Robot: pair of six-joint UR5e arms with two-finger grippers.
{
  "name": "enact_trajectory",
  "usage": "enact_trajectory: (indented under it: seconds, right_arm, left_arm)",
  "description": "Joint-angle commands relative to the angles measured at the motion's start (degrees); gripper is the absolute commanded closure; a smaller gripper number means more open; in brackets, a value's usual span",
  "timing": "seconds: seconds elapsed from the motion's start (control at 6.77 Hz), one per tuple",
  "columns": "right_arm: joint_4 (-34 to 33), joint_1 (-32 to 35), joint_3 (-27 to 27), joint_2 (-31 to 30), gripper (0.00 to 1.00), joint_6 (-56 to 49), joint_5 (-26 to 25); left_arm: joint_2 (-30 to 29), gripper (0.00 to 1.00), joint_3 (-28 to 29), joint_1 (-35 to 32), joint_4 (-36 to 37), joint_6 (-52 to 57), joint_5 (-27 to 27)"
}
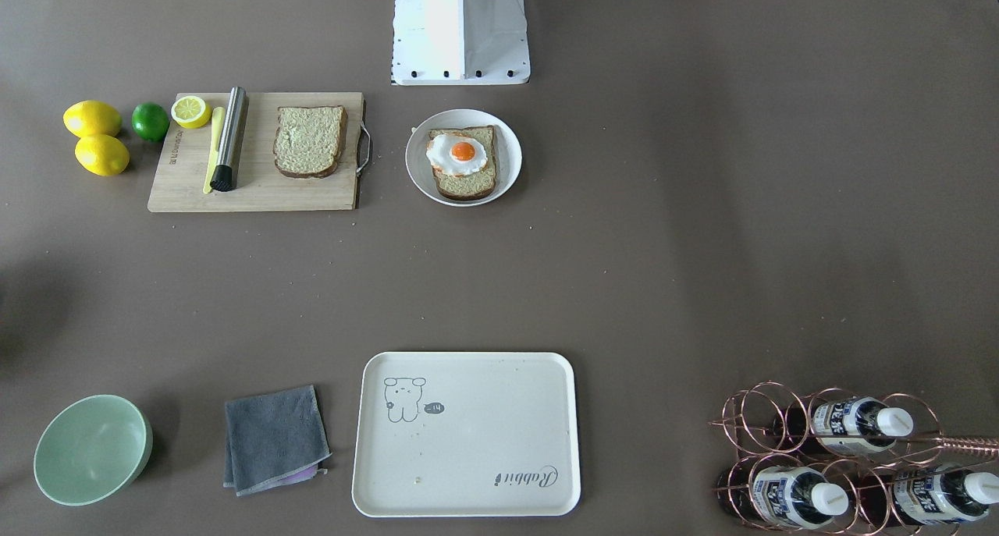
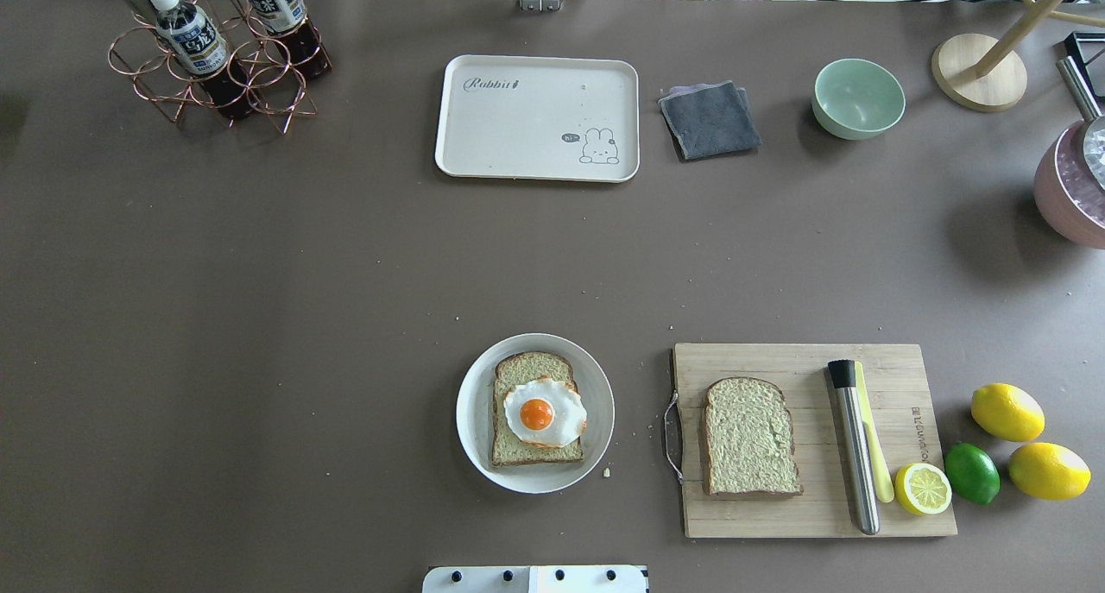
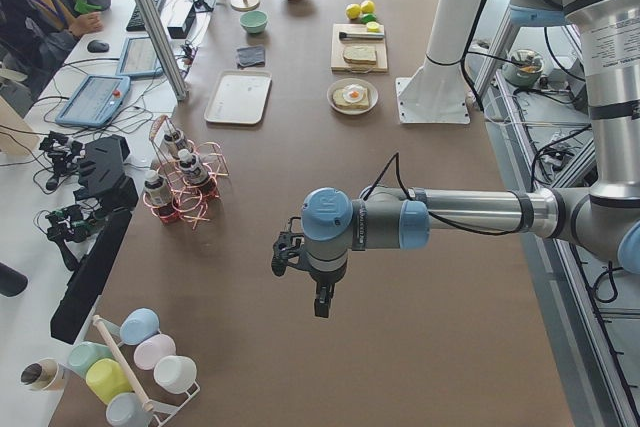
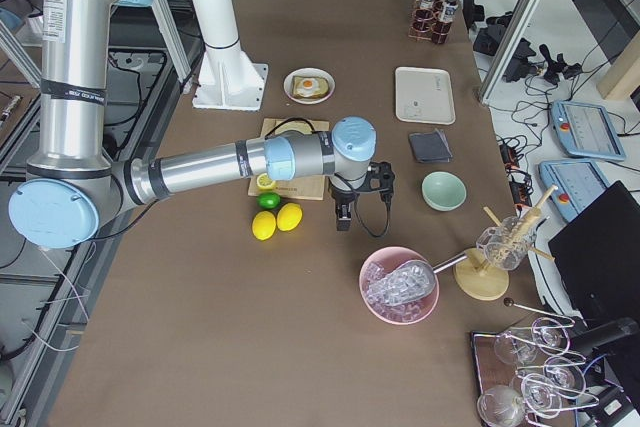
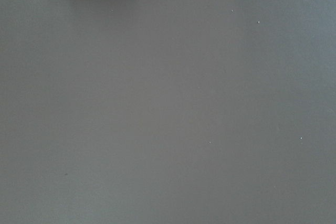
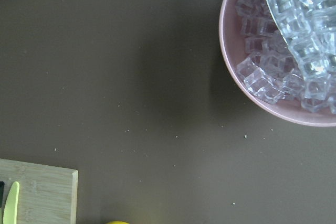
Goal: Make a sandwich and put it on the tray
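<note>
One bread slice with the fried egg point(image 1: 463, 152) on top lies on a round white plate point(image 1: 507, 142), also in the overhead view point(image 2: 537, 415). The second bread slice point(image 1: 310, 140) lies bare on the wooden cutting board point(image 2: 777, 360). The cream tray point(image 1: 484, 450) is empty at the table's far side point(image 2: 518, 127). My left gripper point(image 3: 320, 302) hangs over bare table, far from the food. My right gripper point(image 4: 343, 219) hangs between the board and a pink ice bowl. I cannot tell whether either is open or shut.
On the board lie a steel muddler point(image 2: 855, 446), a yellow knife and a half lemon point(image 2: 922, 488). Two lemons and a lime point(image 2: 972, 472) sit beside it. A grey cloth point(image 2: 710, 119), green bowl point(image 2: 858, 97), bottle rack point(image 2: 216, 53) and ice bowl point(image 6: 283, 45) stand around.
</note>
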Motion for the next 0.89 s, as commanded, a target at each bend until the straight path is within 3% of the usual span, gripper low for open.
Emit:
enact_trajectory:
  seconds: [0.0, 0.3, 0.74]
  right_arm:
    - [16.47, -10.08, 1.36, -1.08, 0.02, 24.4, -0.28]
    - [32.07, -23.45, 1.54, -0.99, 0.02, 48.11, -6.24]
    - [38.81, -43.05, 4.51, 0.23, 0.04, 68.1, -20.64]
  left_arm:
    - [0.08, 0.02, 0.22, 0.03, -1.5, -0.07, 0.0]
    - [-0.01, 0.02, 0.31, 0.2, -1.51, -0.16, 0.0]
    - [-0.18, 0.02, 0.22, 0.38, -1.69, -0.16, 0.0]
